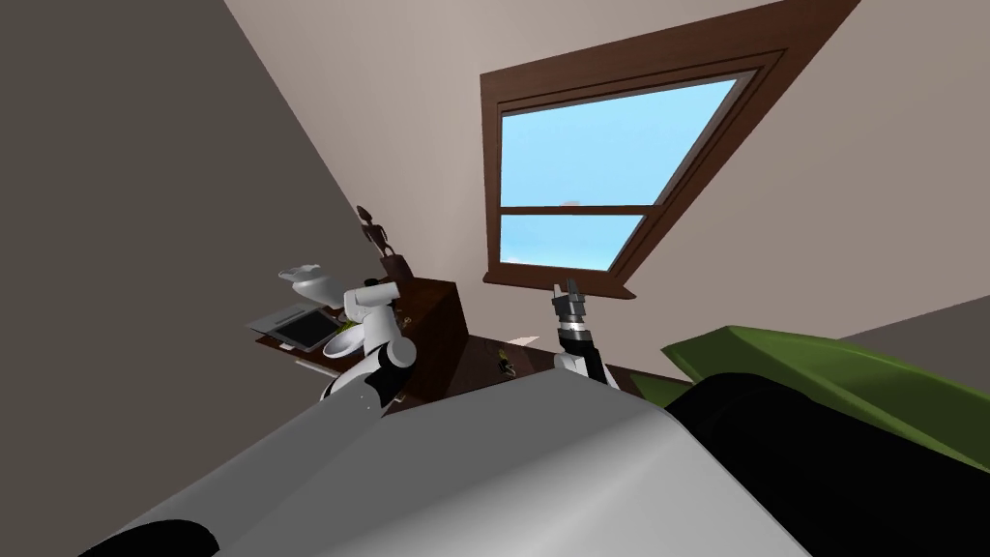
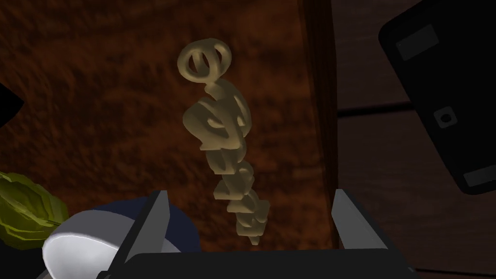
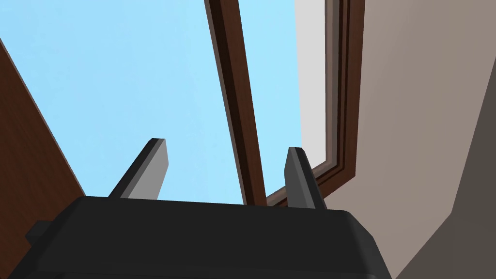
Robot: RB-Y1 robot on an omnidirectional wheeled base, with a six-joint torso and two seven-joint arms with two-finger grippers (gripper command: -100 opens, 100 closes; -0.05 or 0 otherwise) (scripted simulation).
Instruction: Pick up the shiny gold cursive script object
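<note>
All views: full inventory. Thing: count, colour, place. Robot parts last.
cursive script object: 1, dull gold, lying on the wooden top
wooden top: 1, dark brown, under it
bowl: 1, white, on the top by the left arm
leafy thing: 1, green, beside the bowl
tablet: 1, dark grey, on the top
black slab: 1, past the top's edge, unclear what
figurine: 1, dark brown, standing behind the bowl
window: 1, brown frame, wall ahead
padded shape: 1, olive green, robot's right
left pincer: open, over the script
right pincer: open, raised below the window sill
</note>
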